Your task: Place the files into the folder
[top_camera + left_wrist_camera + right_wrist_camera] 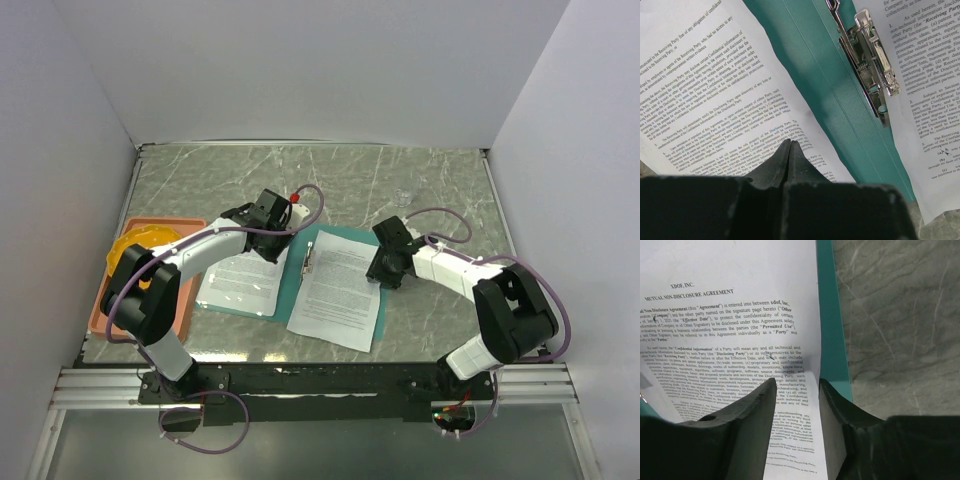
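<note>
Teal folder [300, 268] open flat on worktop [440, 190], clip [870, 65] at spine.
Left of clip, one sheet [240, 280] under shut left pincer [790, 143]; right of clip, second sheet [735, 325] between half-open right pincer [796, 383] tips. Best nudged squarely toward clip.

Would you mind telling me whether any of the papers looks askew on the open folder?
Yes. The right-hand sheet lies rotated on the teal folder, its lower corner hanging over the folder's near edge onto the table. The left-hand sheet sits fairly square beside the metal clip.
</note>
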`<state>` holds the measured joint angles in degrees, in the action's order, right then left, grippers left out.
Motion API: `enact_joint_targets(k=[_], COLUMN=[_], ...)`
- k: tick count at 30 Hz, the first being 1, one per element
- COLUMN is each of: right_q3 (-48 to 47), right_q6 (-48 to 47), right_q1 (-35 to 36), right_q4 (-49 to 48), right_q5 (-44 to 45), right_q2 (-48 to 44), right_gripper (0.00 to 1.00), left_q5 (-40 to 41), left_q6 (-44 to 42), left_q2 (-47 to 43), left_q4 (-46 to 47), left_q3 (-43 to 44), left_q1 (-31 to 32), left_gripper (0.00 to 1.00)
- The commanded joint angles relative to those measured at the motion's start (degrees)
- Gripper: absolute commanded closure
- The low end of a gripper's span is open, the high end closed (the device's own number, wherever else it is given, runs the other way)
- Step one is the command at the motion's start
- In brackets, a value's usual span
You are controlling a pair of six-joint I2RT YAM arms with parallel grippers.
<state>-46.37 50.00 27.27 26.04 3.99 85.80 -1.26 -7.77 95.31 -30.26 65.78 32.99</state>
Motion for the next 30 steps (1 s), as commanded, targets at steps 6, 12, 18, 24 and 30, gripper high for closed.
enact_joint_targets(k=[6,12,18,24,30], right_q3=[1.63,2.25,0.76,0.4,0.05], right_q6=[-0.16,-0.6,-0.95,-2.09,-2.71], right_q1=[0.59,0.59,-0.11,-2.3,-3.8], right_q4=[-2.22,-1.87,-0.73,-1.26,-2.05], right_q5=[0.85,1.37,3.83,4.19,3.57], right_q2=[0.86,-1.16,-2.65,-3.36,-2.57], right_gripper=[0.75,1.0,1.0,1.0,1.0], left_q5=[0.55,0.38,0.47,1.08,0.99], left_q6=[0.3,0.39,0.56,0.04,0.04], left_q2=[-2.06,-2.14,-2.49,-2.76,-2.49], left_q4=[0.55,0.73,0.82,0.73,0.9], left_q3=[0.14,-0.3,-0.56,-1.0,-1.0], left_q1=[0.32,0.23,0.23,0.32,0.32], left_gripper=[0.98,0.98,0.98,0.98,0.98])
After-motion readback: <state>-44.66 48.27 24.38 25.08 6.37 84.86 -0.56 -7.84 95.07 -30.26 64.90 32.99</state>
